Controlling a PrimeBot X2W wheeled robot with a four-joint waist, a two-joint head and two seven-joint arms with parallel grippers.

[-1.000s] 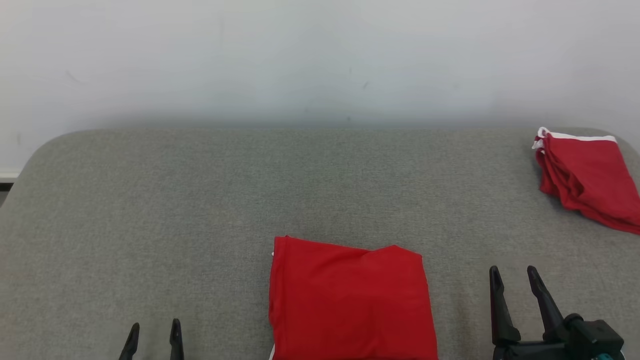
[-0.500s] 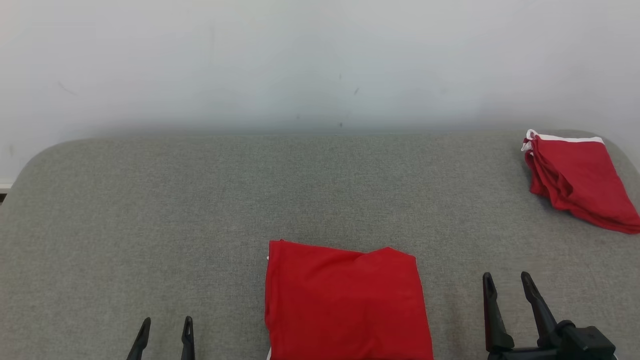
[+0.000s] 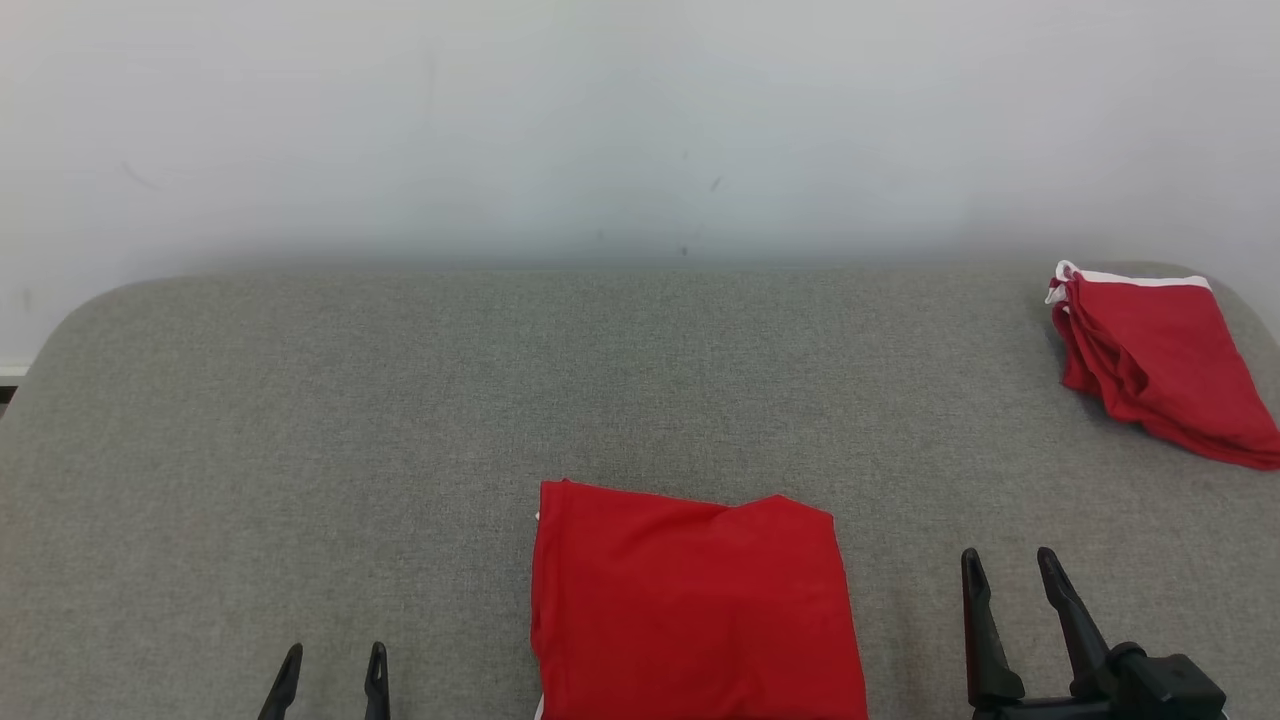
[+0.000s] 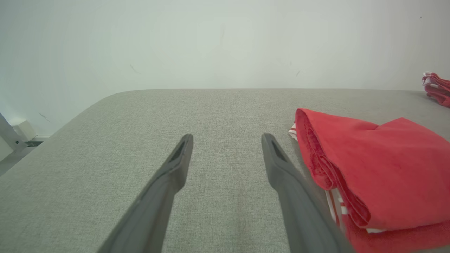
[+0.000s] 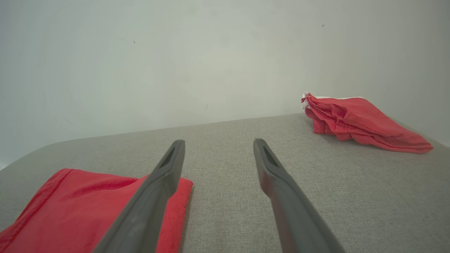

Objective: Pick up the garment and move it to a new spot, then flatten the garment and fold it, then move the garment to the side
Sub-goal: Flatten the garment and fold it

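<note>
Left gripper [image 3: 335, 650] sits low at the near left of the head view. Fingers are parted by a moderate gap, empty, with the tips over grey cover. Right gripper [image 3: 1007, 555] is at the near right, also parted and holding nothing, and it reaches a bit further up the view than the left. Neither touches cloth.

Garment [image 3: 690, 600] lies between the two grippers at the near edge, closer to the right one. It's red and folded to a rough rectangle, with a smooth top layer and one small dip in the far edge. The left wrist view shows stacked layers along its left side, with white stripes showing under the top fold.

Table [image 3: 400, 400] has a grey woven cover, flat and padded-looking, with rounded far corners. Its far edge meets the wall [image 3: 600, 120], which is plain off-white with a few dark scuffs. In the left wrist view, past the table's left corner, a pale strut [image 4: 7, 135] and a small white block [image 4: 24, 129] sit low by the wall.

Heap [image 3: 1150, 360] is a second red piece with white trim, loosely folded in several layers, at the far right corner. It's well apart from the garment and from the right gripper. Between garment and heap there's just plain grey cover.
</note>
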